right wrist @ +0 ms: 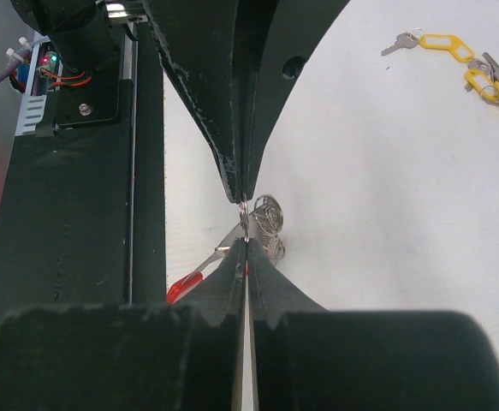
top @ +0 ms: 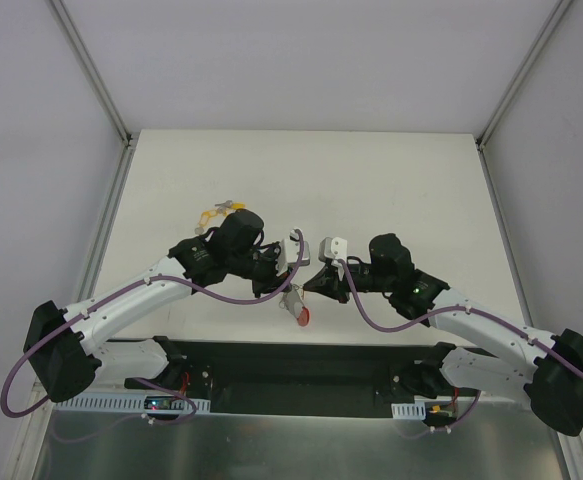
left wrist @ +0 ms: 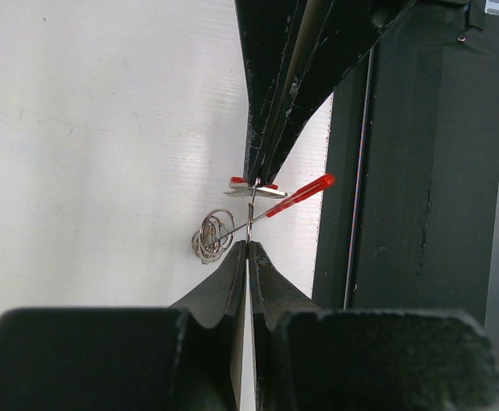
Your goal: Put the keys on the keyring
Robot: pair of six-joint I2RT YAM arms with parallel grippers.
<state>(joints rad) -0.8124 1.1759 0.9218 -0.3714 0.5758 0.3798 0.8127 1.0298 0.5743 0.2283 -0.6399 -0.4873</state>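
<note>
There are two grippers, the left gripper [left wrist: 248,250] and the right gripper [right wrist: 246,247], their closed jaws facing each other tip to tip. One keyring [right wrist: 268,224] sits right at those tips, made of red plastic parts, flat silvery metal pieces and several silvery rings. Well apart from the jaws, out beyond the right gripper's tips and off to one side, lie two yellow tags [right wrist: 444,43] carrying keys [right wrist: 399,43]: one key on the nearer tag, and a small bunch on the farther that is too tangled to count.
</note>
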